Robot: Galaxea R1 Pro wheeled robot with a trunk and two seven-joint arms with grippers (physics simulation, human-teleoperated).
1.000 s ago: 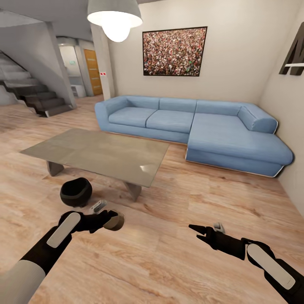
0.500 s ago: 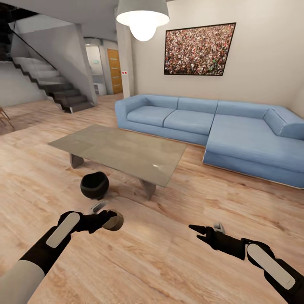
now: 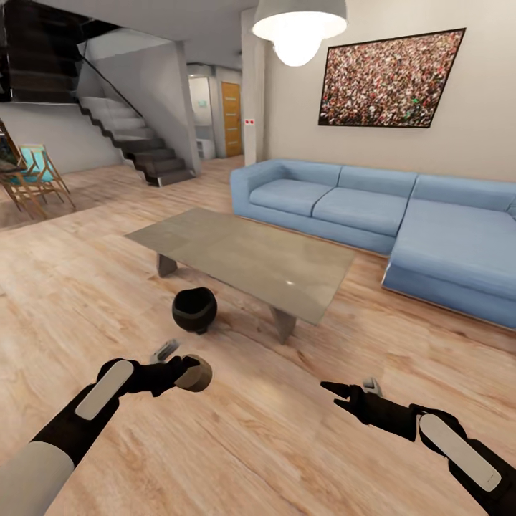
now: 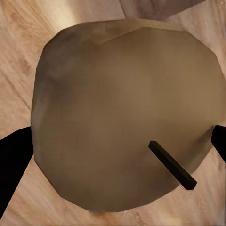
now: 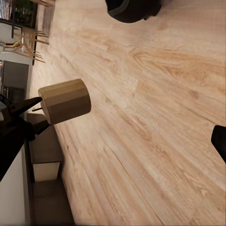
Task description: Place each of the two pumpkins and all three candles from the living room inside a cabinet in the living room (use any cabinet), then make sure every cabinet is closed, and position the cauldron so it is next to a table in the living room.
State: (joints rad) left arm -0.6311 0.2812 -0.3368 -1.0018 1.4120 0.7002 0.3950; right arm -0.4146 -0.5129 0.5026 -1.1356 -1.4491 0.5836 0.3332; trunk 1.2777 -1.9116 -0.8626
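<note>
My left gripper (image 3: 188, 372) is shut on a candle (image 3: 196, 373), a short tan cylinder held low over the wood floor. The left wrist view looks straight at the candle's flat top (image 4: 122, 113) with its dark wick. From the right wrist view the candle (image 5: 65, 100) sits between the left gripper's dark fingers. The black cauldron (image 3: 194, 309) stands on the floor beside the near edge of the table (image 3: 244, 252), ahead of the left gripper. My right gripper (image 3: 347, 390) hangs open and empty over bare floor. The pumpkins are out of view.
A blue corner sofa (image 3: 373, 208) runs along the far wall behind the table. Stairs (image 3: 136, 147) and a hallway lie at the back left, wooden chairs (image 3: 32, 179) at the far left. A brown boxy unit (image 5: 44, 155) shows behind my left arm.
The camera has turned left, so table, cauldron and sofa slid to the right in the picture. Both arms hold the same pose, the candle still in the left gripper.
</note>
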